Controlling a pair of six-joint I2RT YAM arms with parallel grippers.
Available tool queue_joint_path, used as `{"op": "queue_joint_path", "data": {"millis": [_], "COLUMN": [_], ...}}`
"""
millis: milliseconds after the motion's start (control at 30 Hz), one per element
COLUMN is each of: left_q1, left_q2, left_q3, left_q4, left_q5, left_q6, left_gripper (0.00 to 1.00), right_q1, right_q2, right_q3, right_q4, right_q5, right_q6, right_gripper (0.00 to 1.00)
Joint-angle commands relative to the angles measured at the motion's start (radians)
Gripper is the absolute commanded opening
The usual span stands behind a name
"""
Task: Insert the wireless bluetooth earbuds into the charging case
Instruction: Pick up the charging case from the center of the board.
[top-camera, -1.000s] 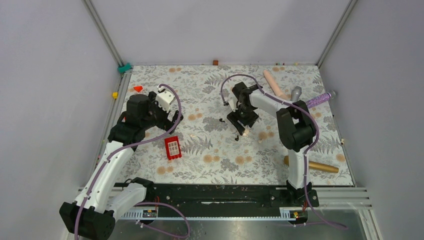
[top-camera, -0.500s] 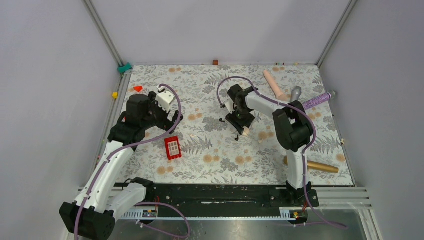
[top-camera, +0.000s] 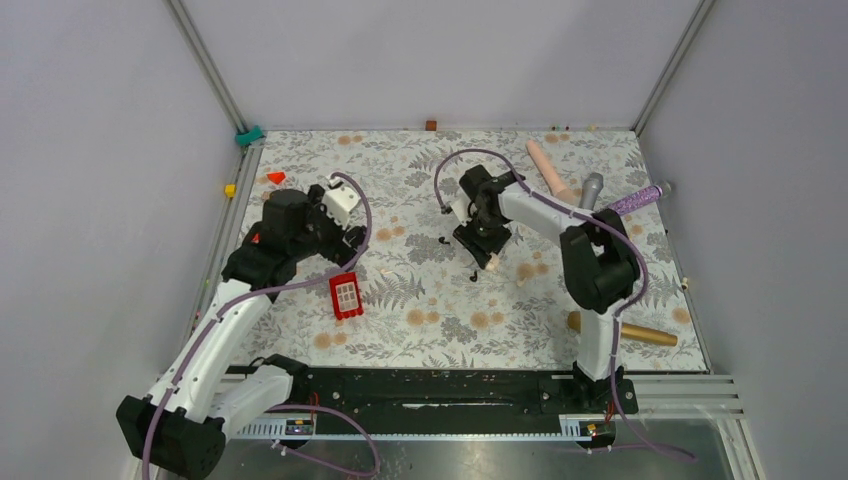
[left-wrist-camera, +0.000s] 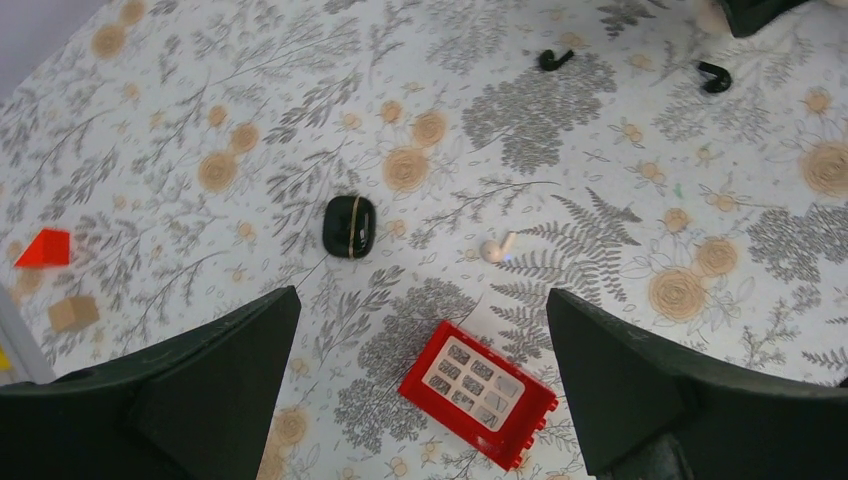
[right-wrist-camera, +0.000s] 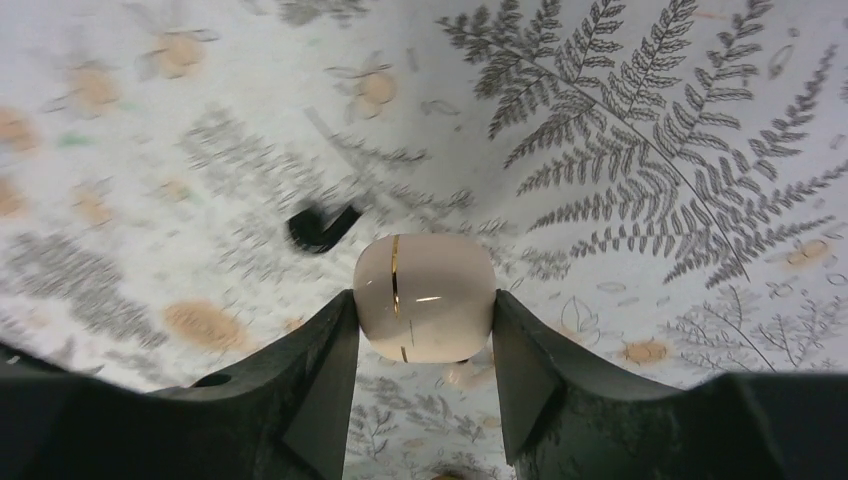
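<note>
My right gripper (right-wrist-camera: 425, 340) is shut on a pale pink charging case (right-wrist-camera: 425, 295) with a gold seam and holds it just above the table; in the top view the case (top-camera: 491, 262) sits mid-table. One black earbud (right-wrist-camera: 322, 228) lies just left of it. Both earbuds lie loose on the floral mat (top-camera: 443, 240) (top-camera: 473, 276), and also show in the left wrist view (left-wrist-camera: 549, 59) (left-wrist-camera: 714, 76). My left gripper (left-wrist-camera: 420, 380) is open and empty above the table, behind a red block (left-wrist-camera: 478, 392). A small black oval case with a gold band (left-wrist-camera: 350, 225) lies beyond it.
A red wedge (top-camera: 276, 177) and a yellow cube (top-camera: 230, 190) lie far left. A pink cylinder (top-camera: 549, 168), a grey piece (top-camera: 592, 186) and a purple rod (top-camera: 640, 198) lie far right. A wooden dowel (top-camera: 625, 332) lies near right. A small white bit (left-wrist-camera: 495, 248) lies by the red block.
My left arm has moved slightly right, its open gripper still behind the red block. My right gripper has shifted slightly and closed on the pale case.
</note>
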Motion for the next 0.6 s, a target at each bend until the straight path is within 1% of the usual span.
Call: {"op": "queue_joint_path", "data": {"millis": [0,67,100,167,300,367,433,467,567], "left_q1": [-0.093,-0.127,-0.136,-0.154,-0.194,-0.201,-0.218,-0.237,-0.305], "left_q2": [0.014,0.018,0.018,0.008,0.008,0.076,0.129,0.147,0.199], "left_q3": [0.041,0.049,0.054,0.061,0.088,0.153,0.197,0.207,0.226], "left_q4": [0.041,0.050,0.055,0.065,0.111,0.032,-0.085,-0.120,-0.133], "left_q5": [0.016,0.055,0.102,0.221,0.476,0.642,0.771,0.797,0.802], "left_q6": [0.105,0.170,0.200,0.267,0.308,0.349,0.464,0.504,0.505], "left_gripper": [0.99,0.99,0.99,0.99,0.99,0.99,0.99,0.99,0.99], "right_q1": [0.007,0.007,0.007,0.007,0.007,0.007,0.006,0.006,0.006], "right_q2": [-0.230,-0.286,-0.308,-0.346,-0.421,-0.429,-0.429,-0.426,-0.405], "right_q3": [0.066,0.114,0.137,0.164,0.125,0.099,0.077,0.069,0.048], "right_q4": [-0.106,-0.175,-0.207,-0.251,-0.254,-0.254,-0.255,-0.254,-0.270], "right_q5": [-0.190,-0.308,-0.377,-0.515,-0.769,-0.869,-0.931,-0.961,-1.040], "right_q6": [-0.051,-0.058,-0.061,-0.052,-0.042,-0.048,-0.056,-0.060,-0.090], "right_gripper": [0.34,0.35,0.35,0.36,0.37,0.38,0.38,0.38,0.38]}}
